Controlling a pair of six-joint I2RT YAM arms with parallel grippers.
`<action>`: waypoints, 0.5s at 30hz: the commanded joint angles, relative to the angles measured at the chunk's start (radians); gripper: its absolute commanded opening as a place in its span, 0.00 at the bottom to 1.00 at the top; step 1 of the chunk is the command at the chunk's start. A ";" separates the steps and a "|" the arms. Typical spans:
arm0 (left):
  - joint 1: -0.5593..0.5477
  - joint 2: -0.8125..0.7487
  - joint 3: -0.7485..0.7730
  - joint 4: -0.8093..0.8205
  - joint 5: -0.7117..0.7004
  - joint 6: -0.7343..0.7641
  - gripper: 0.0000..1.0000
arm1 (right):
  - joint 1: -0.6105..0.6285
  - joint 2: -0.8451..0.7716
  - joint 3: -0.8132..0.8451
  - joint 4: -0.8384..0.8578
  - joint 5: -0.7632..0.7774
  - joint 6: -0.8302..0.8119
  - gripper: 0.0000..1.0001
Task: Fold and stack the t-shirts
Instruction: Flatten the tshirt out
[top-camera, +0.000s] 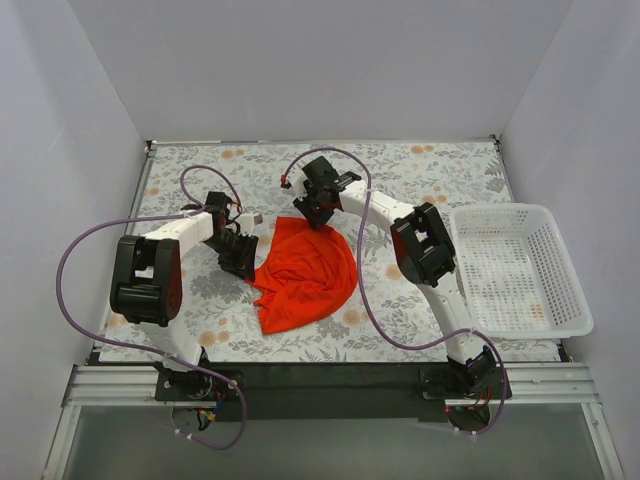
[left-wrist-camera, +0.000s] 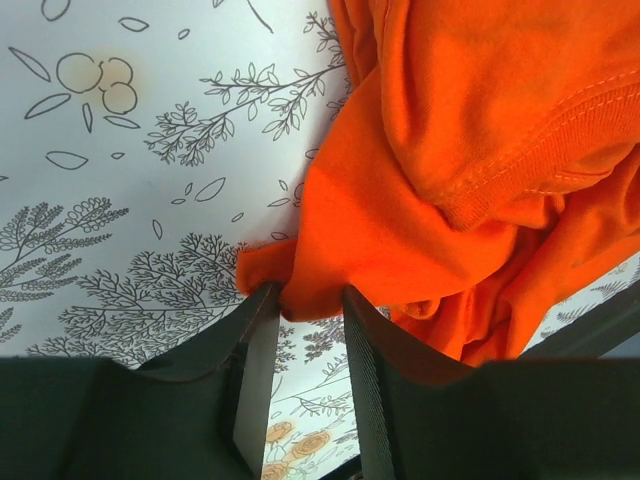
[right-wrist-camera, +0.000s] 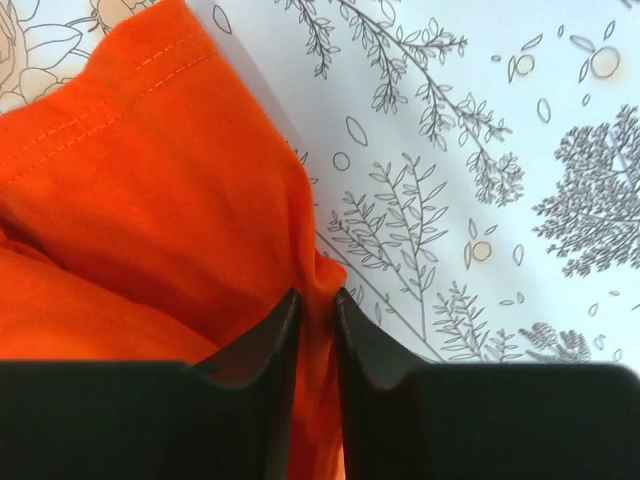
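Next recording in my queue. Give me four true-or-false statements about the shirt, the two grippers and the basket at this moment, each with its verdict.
1. The bright orange-red cloth t-shirt lies folded in a neat rectangle. False: it is bunched and crumpled on the floral mat.
2. The left gripper is closing on a fold of the t-shirt. True.
3. The right gripper hangs open, clear of the cloth. False: it is closing on the t-shirt's cloth.
4. The t-shirt lies outside the white perforated plastic basket. True.
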 joint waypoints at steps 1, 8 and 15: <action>-0.006 -0.017 0.029 0.001 -0.007 0.001 0.21 | -0.024 0.030 0.042 -0.045 0.016 0.002 0.02; 0.001 -0.071 0.125 0.016 -0.050 -0.014 0.00 | -0.083 -0.144 -0.029 -0.048 -0.025 -0.012 0.01; 0.131 -0.065 0.408 -0.016 -0.092 0.006 0.00 | -0.300 -0.384 -0.061 -0.066 -0.070 0.007 0.01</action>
